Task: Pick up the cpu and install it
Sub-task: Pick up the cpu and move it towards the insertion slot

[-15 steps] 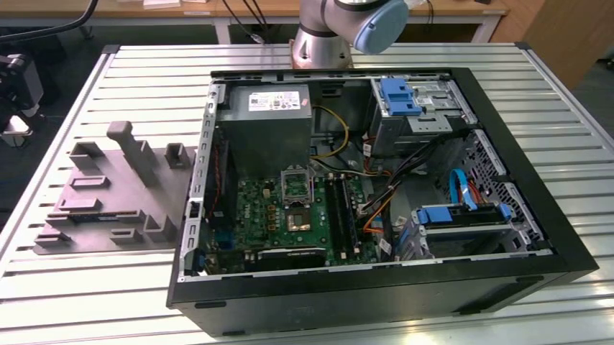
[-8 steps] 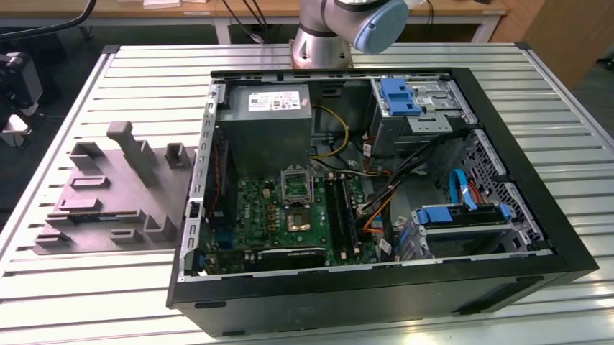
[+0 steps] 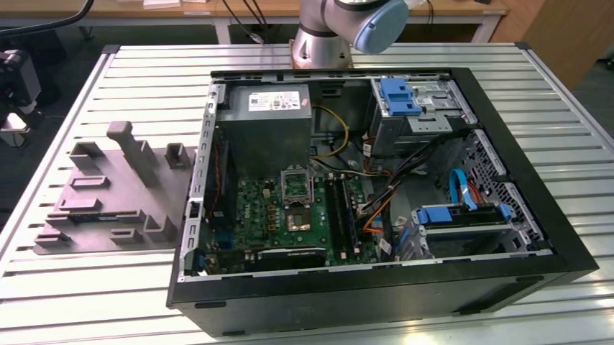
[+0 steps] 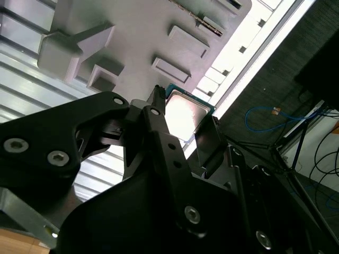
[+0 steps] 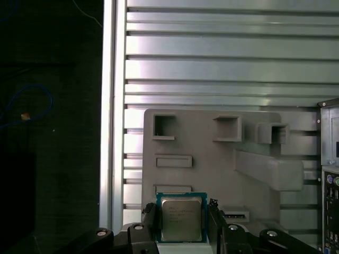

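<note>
The cpu [image 5: 181,218], a small flat square chip with a pale silver top and a thin green rim, sits between my gripper's [image 5: 181,210] two black fingers [image 5: 151,219], which press on its opposite edges. The second wrist view has the same chip [image 4: 185,112] clamped in the gripper [image 4: 183,120], with a finger [image 4: 159,124] on each side. The chip hangs well above the grey plastic block [image 5: 212,153] with recesses and upright posts. In the exterior view, the open computer case [image 3: 537,237] lies on the table. Its green motherboard [image 3: 259,215] carries the square processor socket [image 3: 295,217].
The grey plastic block [image 3: 115,194] rests on the slatted metal table [image 3: 86,287] at the exterior view's left, beside the case. Inside the case are a grey power supply [image 3: 264,122], drive bays with blue tabs [image 3: 401,97] and loose cables [image 3: 384,183]. The arm's base [image 3: 326,36] stands behind the case.
</note>
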Motion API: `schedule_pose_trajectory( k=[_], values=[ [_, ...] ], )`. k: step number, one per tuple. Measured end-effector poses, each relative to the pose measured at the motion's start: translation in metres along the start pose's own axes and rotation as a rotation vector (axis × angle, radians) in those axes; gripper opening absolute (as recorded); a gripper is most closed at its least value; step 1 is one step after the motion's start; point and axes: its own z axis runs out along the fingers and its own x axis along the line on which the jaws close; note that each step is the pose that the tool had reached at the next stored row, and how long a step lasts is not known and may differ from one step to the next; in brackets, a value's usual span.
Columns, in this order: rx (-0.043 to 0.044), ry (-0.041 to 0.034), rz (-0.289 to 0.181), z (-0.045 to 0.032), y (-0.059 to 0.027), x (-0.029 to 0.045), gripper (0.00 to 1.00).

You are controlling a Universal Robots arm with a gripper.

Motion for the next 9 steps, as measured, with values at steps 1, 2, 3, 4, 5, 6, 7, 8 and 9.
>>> schedule_pose_trajectory(
  k=[1,2,3,4,5,6,7,8,9],
  values=[
    [0.0,0.0,0.0,-0.0003,0.0,0.0,0.47],
    [0.0,0.0,0.0,-0.0007,0.0,0.0,0.47],
    [0.0,0.0,0.0,-0.0011,0.0,0.0,0.47],
    [0.0,0.0,0.0,-0.0014,0.0,0.0,0.47],
    [-0.0001,-0.0001,0.0,-0.0015,0.0001,-0.0001,0.47],
    [-0.0001,-0.0002,0.0,-0.0016,0.0001,-0.0001,0.47],
    [0.0,-0.0001,0.0,-0.0019,0.0001,0.0,0.47],
    [0.0,0.0,0.0,-0.002,0.0001,-0.0001,0.47],
    [0.0,0.0,0.0,-0.0022,0.0001,-0.0001,0.47]
  ],
)
